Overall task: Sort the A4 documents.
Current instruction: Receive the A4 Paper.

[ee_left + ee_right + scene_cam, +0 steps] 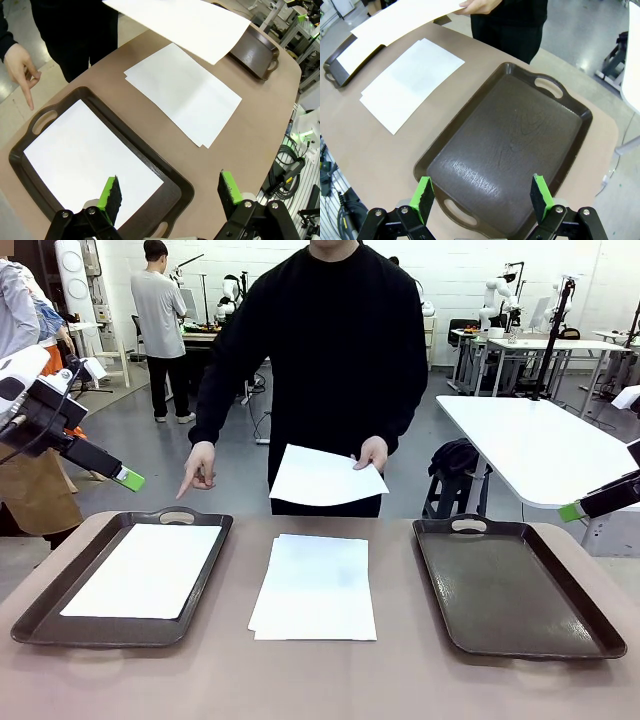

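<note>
- Two dark brown plastic trays with handles sit well apart on the brown table [320,680]: the left tray [100,632] and the right tray [510,590].
- One plain white A4 sheet [145,570] lies flat in the left tray. The right tray shows its glossy brown bottom.
- Between the trays, a small pile of white A4 sheets [315,585] lies on the table. Offset edges show at least two; I can't count further.
- The person in black holds one more white sheet, the held sheet [325,477], in one hand [372,452] above the table's far edge.
- The pointing hand [197,468] aims an index finger down near the left tray's far handle.
- The left gripper [170,192] hangs over the left tray's near end, jaws spread wide, holding nothing.
- The right gripper [482,196] hangs over the right tray's near end, equally wide and empty.
</note>
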You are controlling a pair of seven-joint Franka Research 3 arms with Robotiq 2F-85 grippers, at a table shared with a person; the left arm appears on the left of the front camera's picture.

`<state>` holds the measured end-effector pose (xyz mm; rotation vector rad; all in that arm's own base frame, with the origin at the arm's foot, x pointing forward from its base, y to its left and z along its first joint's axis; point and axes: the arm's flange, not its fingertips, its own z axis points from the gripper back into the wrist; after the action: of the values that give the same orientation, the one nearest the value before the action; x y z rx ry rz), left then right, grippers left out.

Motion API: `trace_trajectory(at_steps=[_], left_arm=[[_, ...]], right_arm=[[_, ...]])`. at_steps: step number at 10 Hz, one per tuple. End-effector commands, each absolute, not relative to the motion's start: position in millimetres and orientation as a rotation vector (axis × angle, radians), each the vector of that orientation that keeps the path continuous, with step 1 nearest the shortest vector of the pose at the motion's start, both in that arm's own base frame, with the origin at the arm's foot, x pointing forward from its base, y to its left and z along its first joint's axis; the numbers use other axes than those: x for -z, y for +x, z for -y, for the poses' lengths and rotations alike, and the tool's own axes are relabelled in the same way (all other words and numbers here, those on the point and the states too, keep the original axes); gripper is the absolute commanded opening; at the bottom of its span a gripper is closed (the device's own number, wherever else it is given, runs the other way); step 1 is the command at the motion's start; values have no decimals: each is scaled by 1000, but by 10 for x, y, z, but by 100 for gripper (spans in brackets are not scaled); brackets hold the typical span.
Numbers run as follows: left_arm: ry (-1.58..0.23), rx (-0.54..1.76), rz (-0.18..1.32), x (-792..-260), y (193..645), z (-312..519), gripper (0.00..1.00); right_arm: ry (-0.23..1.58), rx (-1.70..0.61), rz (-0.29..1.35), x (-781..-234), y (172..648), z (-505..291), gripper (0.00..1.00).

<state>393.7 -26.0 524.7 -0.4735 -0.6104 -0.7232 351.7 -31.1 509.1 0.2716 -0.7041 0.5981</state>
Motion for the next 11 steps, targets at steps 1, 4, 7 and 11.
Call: trace_trajectory(at_steps=[1, 4, 7, 11], left_arm=[[-478, 723, 611, -5240, 3939, 257, 100], [-478, 723, 611, -5240, 3939, 257, 100], [-474, 723, 610, -5247, 3937, 260, 100], [-696, 578, 623, -5173, 4812, 562, 100]], right_arm=[[292, -599, 704, -5068, 3528, 313, 100], [292, -599, 704, -5068, 3528, 313, 100], [292, -599, 704, -5068, 3528, 313, 100], [292, -599, 704, -5068, 3528, 313, 100]])
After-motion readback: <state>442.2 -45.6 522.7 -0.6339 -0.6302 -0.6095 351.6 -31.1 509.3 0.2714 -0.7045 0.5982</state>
